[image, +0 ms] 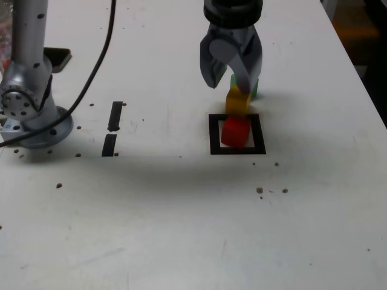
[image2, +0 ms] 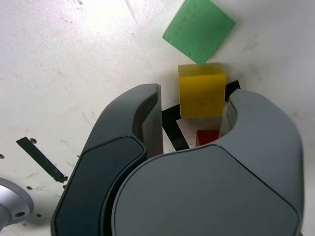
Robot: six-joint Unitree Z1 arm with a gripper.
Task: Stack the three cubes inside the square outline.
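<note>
On the table (image: 181, 229), ext. view: square outline (image: 213, 134) sits right of centre, w/ one cube, the near cube (image: 234, 132), inside it. Middle cube (image: 237, 101) is on the table behind the near one, on the outline's back edge. Far cube (image: 254, 89) is just behind, outside the outline, on the table. Gripper (image: 228, 86) is above the pair, middle cube below its open, empty jaws. Two short strips (image: 115, 116) lie end to end, well to the left. Arm base (image: 30, 115) is at far left.

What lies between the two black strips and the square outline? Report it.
Nothing: in the exterior view only bare white table separates the black strips from the square outline.
</note>
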